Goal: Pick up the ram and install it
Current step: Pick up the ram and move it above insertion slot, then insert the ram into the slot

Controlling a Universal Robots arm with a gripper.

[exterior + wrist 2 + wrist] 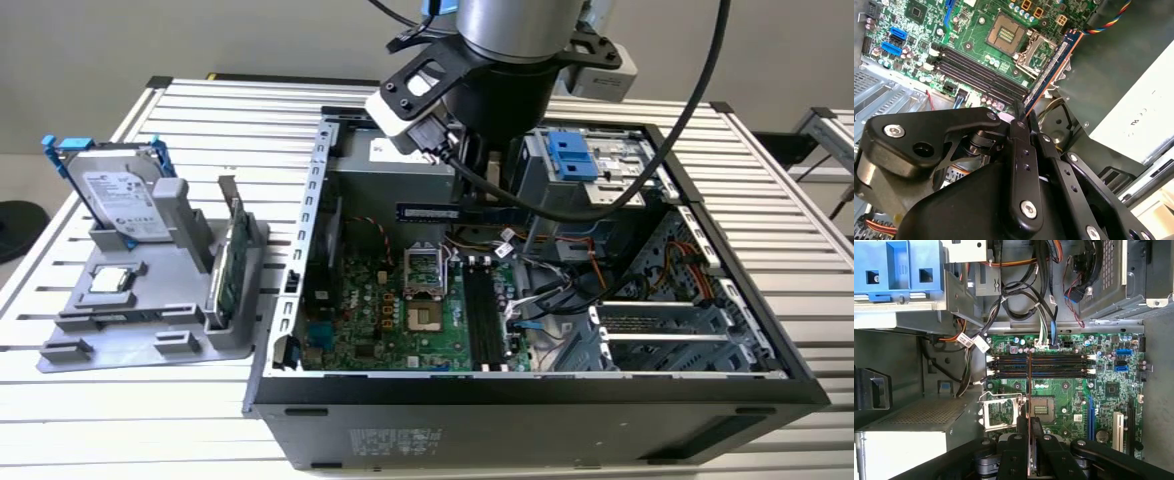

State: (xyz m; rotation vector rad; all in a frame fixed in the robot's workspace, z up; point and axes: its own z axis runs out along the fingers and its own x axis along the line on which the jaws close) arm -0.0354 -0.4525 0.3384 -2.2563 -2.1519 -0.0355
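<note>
hand: one hand [1026, 120], two black fingers [1017, 137], clamped tight near the middle of the ram. Both wrist views show it.
ram: one stick [1051, 67], dark blue with black chips. It sticks out on both sides of the hand and hangs in the air over the board inside the case, so it's not seated in anything. In the first wrist view it's edge-on, a thin line [1029, 385] crossing the slots at a right angle. From the exterior view it lies level [434, 212] under the arm.
slots: I count four long black ones [1059, 360] side by side, with white latches at the ends. All four are bare.
motherboard: one green board [1064, 390] lying flat in the bottom of the case.
CPU socket: one [1041, 407], right beside the slots, with its metal frame flipped open.
case: one black tower [534, 400] lying on its side, side panel off.
holder: one grey rack [147, 340] on the exterior view's left, just beside the case.
hard drive: one [120, 195], silver with blue rails, standing upright in the rack.
green card: one [230, 265], standing on edge in the rack.
bench: one slatted bench [787, 230] under everything.
</note>
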